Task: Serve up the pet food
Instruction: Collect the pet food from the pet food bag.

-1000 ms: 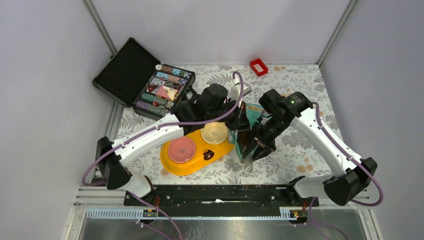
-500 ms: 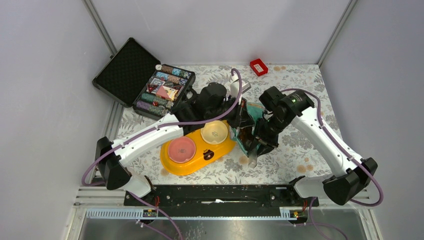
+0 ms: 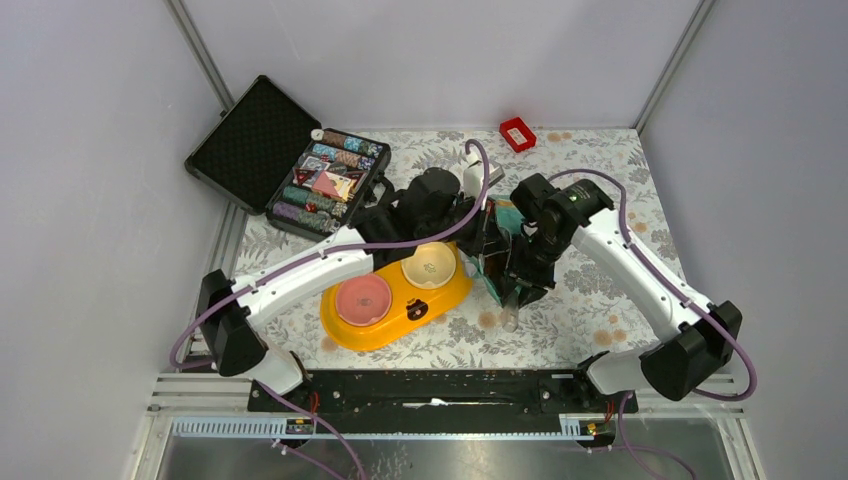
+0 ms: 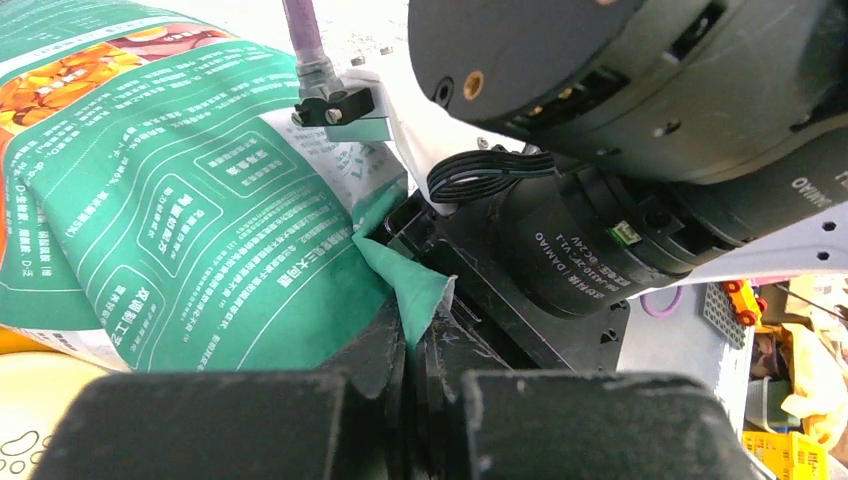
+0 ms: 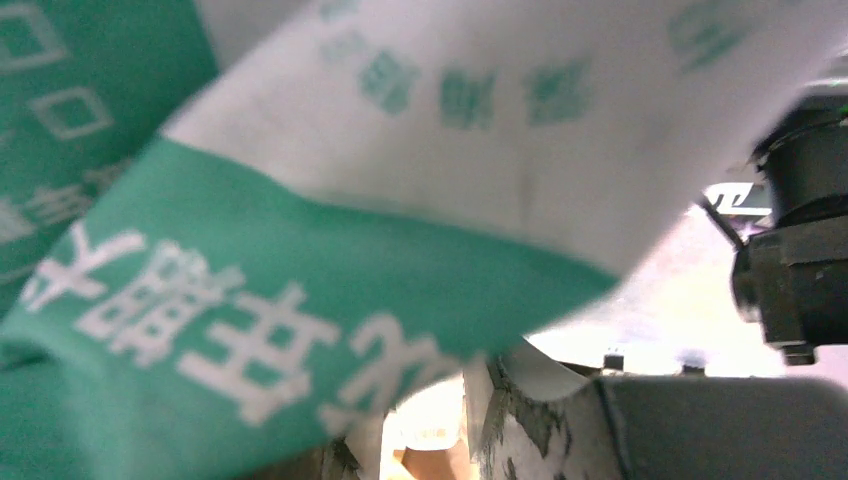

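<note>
The teal-and-white pouch [image 3: 505,222] hangs tilted between my two grippers, just right of the yellow double feeder [image 3: 440,297]. The feeder holds a pink bowl [image 3: 362,298] and a cream bowl [image 3: 428,265]. My left gripper [image 3: 485,245] is shut on a teal corner of the pouch [image 4: 200,200], with the jaws pressed together [image 4: 420,340]. My right gripper [image 3: 515,285] holds a clear plastic scoop. In the right wrist view the pouch [image 5: 250,280] covers its fingertips [image 5: 430,400], which stand slightly apart around the scoop. No kibble shows; both bowls look bare.
An open black case of poker chips [image 3: 320,175] lies at the back left. A small red box [image 3: 517,133] sits at the back edge. The right arm's wrist [image 4: 620,150] is close in front of my left gripper. Grey walls enclose the floral table [image 3: 600,300].
The right gripper has moved lower, while the left has stayed at about the same height. The right wrist has swung inward, and the pouch stands more upright.
</note>
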